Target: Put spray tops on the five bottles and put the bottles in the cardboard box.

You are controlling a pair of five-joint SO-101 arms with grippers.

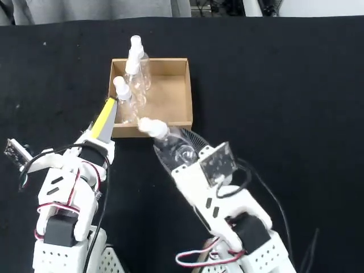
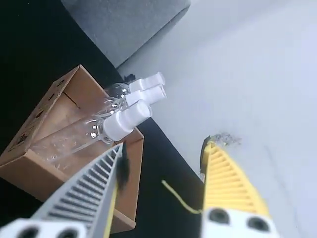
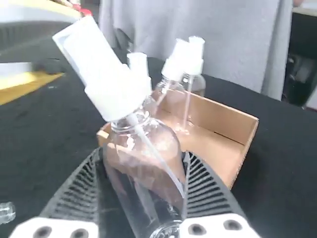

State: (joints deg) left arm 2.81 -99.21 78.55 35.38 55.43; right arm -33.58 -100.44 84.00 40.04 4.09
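Observation:
The cardboard box (image 1: 165,94) lies open near the table's middle. Three clear bottles with white spray tops (image 1: 132,65) lean in its left part, also seen as bottles (image 2: 94,126) and bottles (image 3: 183,74). My right gripper (image 1: 176,149) is shut on a fourth clear bottle (image 3: 143,168), tilted, with its white spray top (image 1: 149,125) at the box's near wall. The top (image 3: 101,69) sits on the bottle's neck. My left gripper (image 2: 163,148) stands open and holds nothing. Its yellow finger (image 1: 105,116) is at the box's near left corner.
Black cloth covers the table (image 1: 273,85), with free room to the right of the box and behind it. A grey curtain (image 3: 223,34) hangs beyond the far edge. Both arm bases stand at the near edge.

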